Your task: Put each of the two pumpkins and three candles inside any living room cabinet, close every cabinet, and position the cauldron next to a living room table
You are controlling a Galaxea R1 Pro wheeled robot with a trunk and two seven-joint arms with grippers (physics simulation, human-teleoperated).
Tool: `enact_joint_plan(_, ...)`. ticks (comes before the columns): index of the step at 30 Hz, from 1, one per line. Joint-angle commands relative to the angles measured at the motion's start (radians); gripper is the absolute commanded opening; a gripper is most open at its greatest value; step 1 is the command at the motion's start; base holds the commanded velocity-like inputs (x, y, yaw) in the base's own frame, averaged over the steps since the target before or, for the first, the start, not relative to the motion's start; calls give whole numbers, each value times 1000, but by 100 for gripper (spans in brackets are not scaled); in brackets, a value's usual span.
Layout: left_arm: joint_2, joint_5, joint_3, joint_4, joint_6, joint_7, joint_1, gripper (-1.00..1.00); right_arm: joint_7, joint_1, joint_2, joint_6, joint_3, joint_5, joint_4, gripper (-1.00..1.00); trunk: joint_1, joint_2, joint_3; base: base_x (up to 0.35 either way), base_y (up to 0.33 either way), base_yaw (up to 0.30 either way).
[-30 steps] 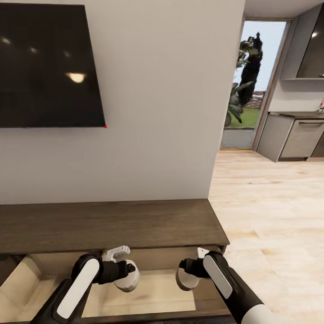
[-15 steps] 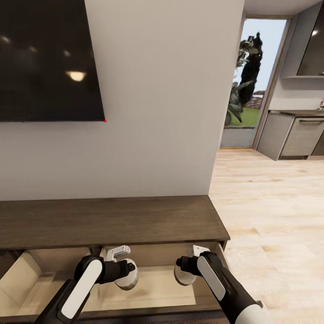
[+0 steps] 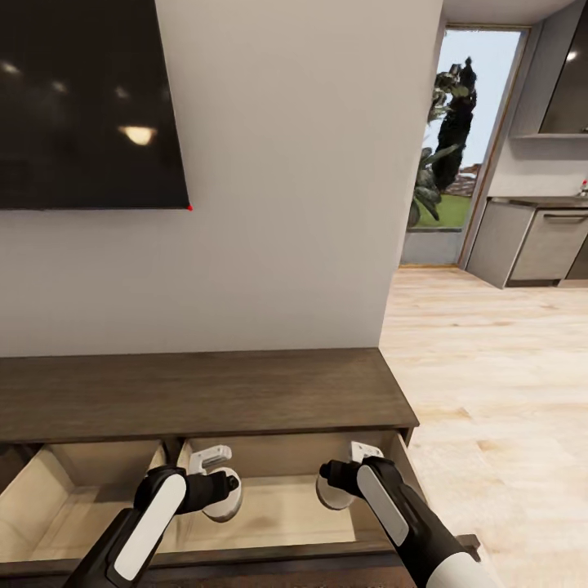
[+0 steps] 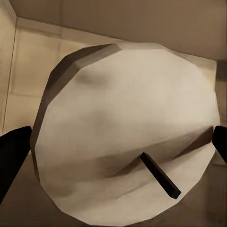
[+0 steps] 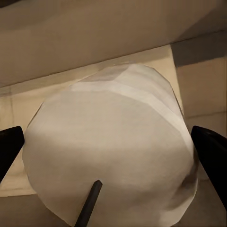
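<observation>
The cabinet is a long, low dark-brown unit against the wall, with two pale beige drawers pulled open below its top. My left gripper is shut on a tan candle and hangs over the right-hand drawer. In the left wrist view this candle sits between the dark fingertips, wick showing. My right gripper is shut on a second candle over the same drawer. Seen from the right wrist, that candle lies between the fingertips.
A large black TV hangs on the white wall above the cabinet. Another open drawer lies to the left. Light wood floor runs right towards grey kitchen units and a glass door with plants outside.
The whole head view has shifted slightly, showing more of the drawer front. Both grippers keep hold of their candles and sit a little nearer the front of the right-hand drawer.
</observation>
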Motion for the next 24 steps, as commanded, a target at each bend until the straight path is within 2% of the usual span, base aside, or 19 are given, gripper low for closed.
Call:
enact_joint_plan(1, 1, 10, -3, 3, -6, 11, -1, -100, -9, -1, 0, -6, 8, -10, -1, -100, 4, -8, -4, 0, 0, 0)
enact_joint_plan(3, 1, 10, -3, 10, -13, 11, -2, -100, -9, -1, 1, -18, 35, -10, -1, -100, 11, -22, -10, 0, 0, 0)
enact_joint_plan(7, 1, 9, -3, 13, -16, 11, -2, -100, -9, -1, 1, -37, 57, -11, -1, -100, 27, -50, -23, 0, 0, 0)
enact_joint_plan(16, 4, 10, -3, 13, -16, 10, -2, -100, 4, -1, 7, -41, 62, -10, -2, -100, 61, -113, -51, 0, 0, 0)
enact_joint_plan(24, 10, 11, 0, 6, -15, 2, -2, -100, 2, -1, 9, -41, 63, -16, -3, -100, 61, -113, -51, 0, 1, 0)
